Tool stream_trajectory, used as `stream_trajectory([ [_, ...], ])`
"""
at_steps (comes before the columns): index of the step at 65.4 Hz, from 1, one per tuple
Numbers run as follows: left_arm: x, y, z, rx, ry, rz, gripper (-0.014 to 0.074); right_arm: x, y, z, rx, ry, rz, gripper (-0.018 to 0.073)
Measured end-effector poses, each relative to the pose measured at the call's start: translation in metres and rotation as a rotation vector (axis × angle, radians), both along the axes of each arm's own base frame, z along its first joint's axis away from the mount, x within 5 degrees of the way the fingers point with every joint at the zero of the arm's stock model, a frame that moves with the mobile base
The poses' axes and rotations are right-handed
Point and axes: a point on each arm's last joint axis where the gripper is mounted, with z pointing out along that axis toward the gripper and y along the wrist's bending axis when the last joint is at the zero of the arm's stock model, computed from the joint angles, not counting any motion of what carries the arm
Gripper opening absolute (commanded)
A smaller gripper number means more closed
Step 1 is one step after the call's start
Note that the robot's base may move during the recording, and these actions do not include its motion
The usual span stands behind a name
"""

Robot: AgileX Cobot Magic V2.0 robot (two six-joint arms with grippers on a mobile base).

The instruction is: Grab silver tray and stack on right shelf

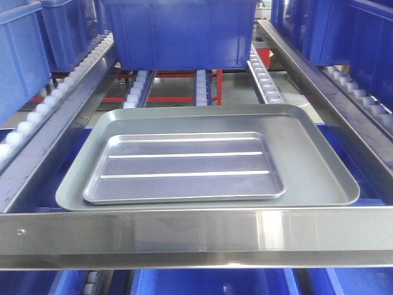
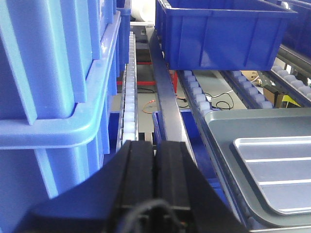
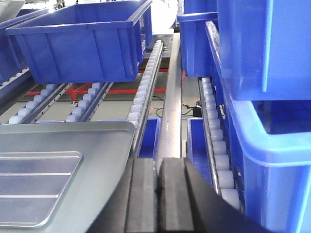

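Observation:
The silver tray [image 1: 184, 167], shiny with two raised ribs, lies flat inside a larger dull grey tray [image 1: 307, 166] on the roller shelf behind a polished steel front bar [image 1: 196, 236]. It also shows at the right of the left wrist view [image 2: 277, 174] and at the left of the right wrist view [image 3: 34, 187]. My left gripper [image 2: 155, 145] is shut and empty, left of the trays over a grey side rail [image 2: 167, 102]. My right gripper [image 3: 158, 162] is shut and empty, right of the trays, beside the right shelf's white rollers [image 3: 216, 141]. Neither gripper shows in the front view.
A blue bin [image 1: 178, 31] stands on the rollers behind the trays. Stacked blue bins fill the left lane [image 2: 53, 87] and the right lane [image 3: 262, 87]. Grey rails [image 1: 325, 80] separate the lanes. More blue bins show below the front bar.

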Motion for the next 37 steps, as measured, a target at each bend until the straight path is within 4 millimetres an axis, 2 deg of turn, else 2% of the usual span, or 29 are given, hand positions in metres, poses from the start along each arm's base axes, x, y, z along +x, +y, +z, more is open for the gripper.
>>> stream_trajectory([
  [37, 0.0006, 0.0053, -0.0001, -0.002, 0.001, 0.093, -0.01, 0.0, 0.0, 0.0, 0.0, 0.0, 0.0, 0.005],
])
